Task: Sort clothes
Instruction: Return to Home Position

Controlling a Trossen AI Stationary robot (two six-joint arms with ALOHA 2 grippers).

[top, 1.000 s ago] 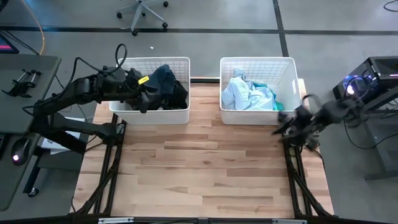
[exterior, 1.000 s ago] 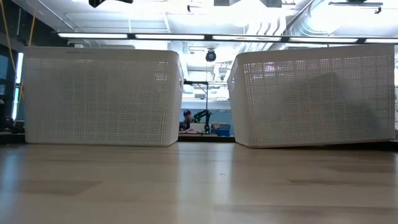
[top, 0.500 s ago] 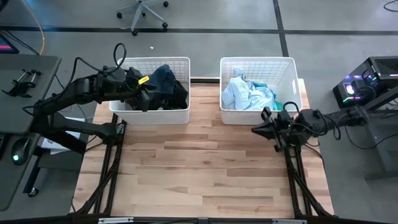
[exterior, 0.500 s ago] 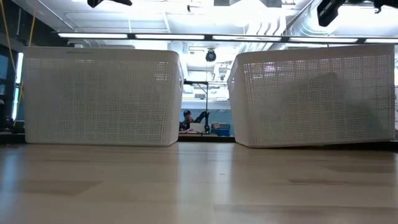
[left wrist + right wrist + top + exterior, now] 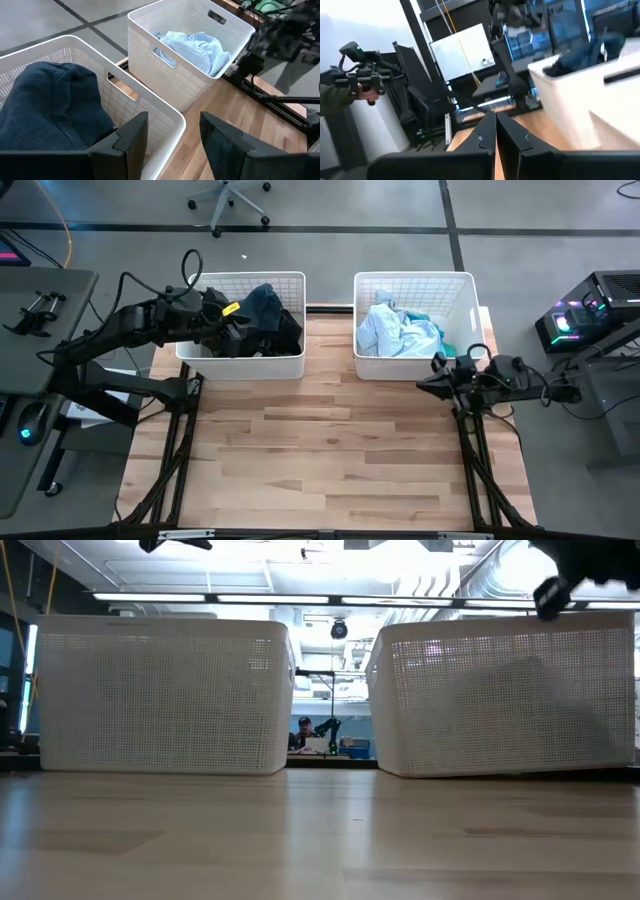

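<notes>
Dark clothes (image 5: 262,318) lie heaped in the left white basket (image 5: 290,280); in the left wrist view they show as a navy bundle (image 5: 50,105). Pale blue and teal clothes (image 5: 402,330) fill the right basket (image 5: 462,285). My left gripper (image 5: 236,332) hangs open over the left basket's near part, its fingers (image 5: 127,137) apart with nothing between them. My right gripper (image 5: 424,383) is shut and empty, level above the table just in front of the right basket's near right corner, pointing toward the table's left; it also shows in the low view (image 5: 548,598).
Both baskets stand side by side at the table's far edge, with a gap (image 5: 330,330) between them. Bare wooden tabletop (image 5: 320,450) stretches in front of them. Beyond the table, a person's hand (image 5: 362,85) holds a control device.
My right arm has swung in from the table's right edge and come down. Its gripper first went toward the table's left, then drew back a little to the right, ending level in front of the right basket. The clothes and the left arm have stayed still.
</notes>
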